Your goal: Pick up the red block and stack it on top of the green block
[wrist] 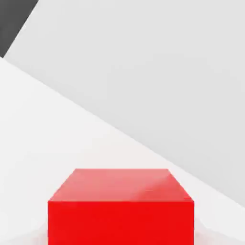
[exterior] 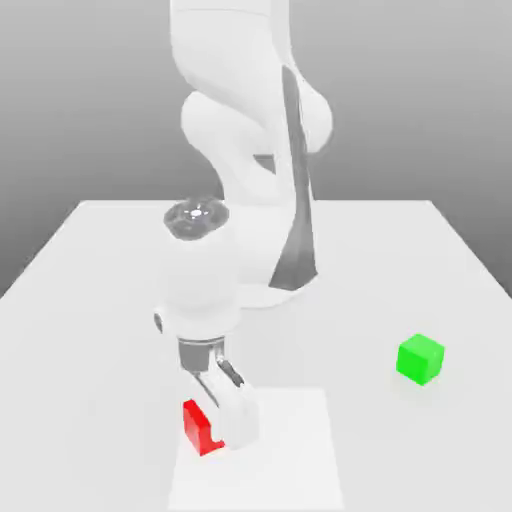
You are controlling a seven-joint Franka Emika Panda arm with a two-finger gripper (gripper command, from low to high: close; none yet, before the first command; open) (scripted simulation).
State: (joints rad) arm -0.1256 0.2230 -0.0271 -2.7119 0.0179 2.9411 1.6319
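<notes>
Exterior view: near the front edge of the white surface (exterior: 90, 300), the pincer (exterior: 222, 425) points down with its fingers closed on the red block (exterior: 199, 428); hand view: the red block (wrist: 122, 210) sits close below the camera. Farther back, toward the exterior view's right, the green block (exterior: 420, 359) rests well apart.

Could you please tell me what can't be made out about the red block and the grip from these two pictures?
- Exterior view: the gripper covers the right part of the red block, so contact on that side is hidden.
- Hand view: the picture's edge cuts off the lower part of the red block, so its resting on the table cannot be checked.
- Exterior view: the far faces of the green block are turned away.
</notes>
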